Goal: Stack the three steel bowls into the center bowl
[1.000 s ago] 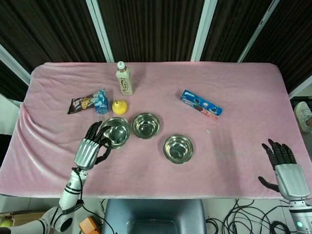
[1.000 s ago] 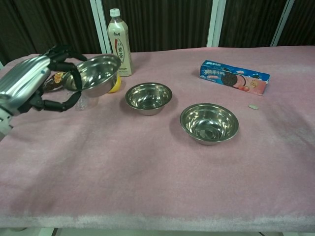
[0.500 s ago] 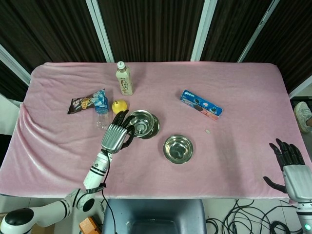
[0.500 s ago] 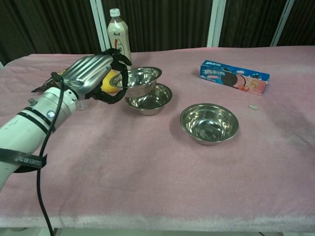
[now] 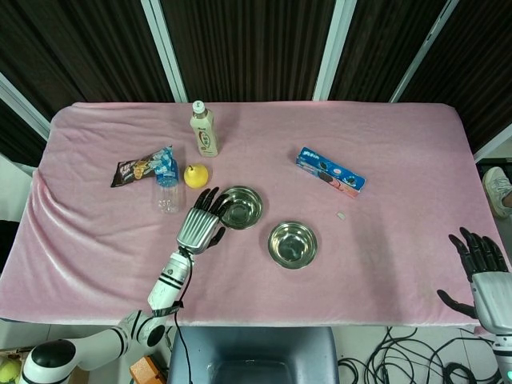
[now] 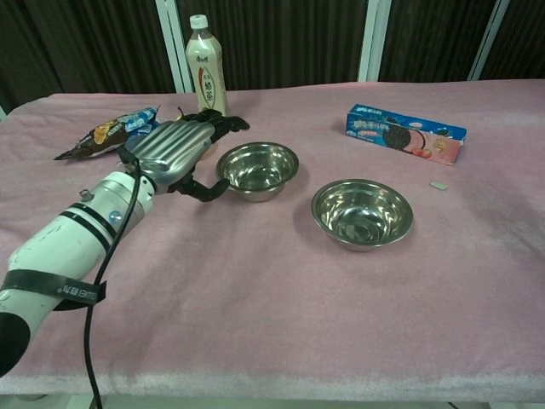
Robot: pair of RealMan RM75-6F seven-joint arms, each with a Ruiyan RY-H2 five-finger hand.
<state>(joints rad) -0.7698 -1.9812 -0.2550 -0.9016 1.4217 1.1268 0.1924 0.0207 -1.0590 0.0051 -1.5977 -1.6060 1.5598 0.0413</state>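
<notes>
Two bowl spots show on the pink worktop (image 5: 400, 160): the center bowl (image 5: 240, 206), which may hold another nested inside though I cannot tell, and a second bowl (image 5: 293, 244) near it toward the front right. The left hand (image 5: 202, 226) rests just beside the center bowl's left rim, fingers spread, holding nothing. A pear (image 5: 197, 174), bottle (image 5: 204, 129) and snack packet (image 5: 144, 167) crowd that side; a biscuit box (image 5: 330, 171) sits well apart. The right hand (image 5: 482, 268) hangs spread off the front right corner.

The left hand (image 5: 202, 226) reaches forward on its white-and-black forearm, fingers spread and empty. The right hand (image 5: 482, 266) hovers far off, dark fingers splayed upward.
</notes>
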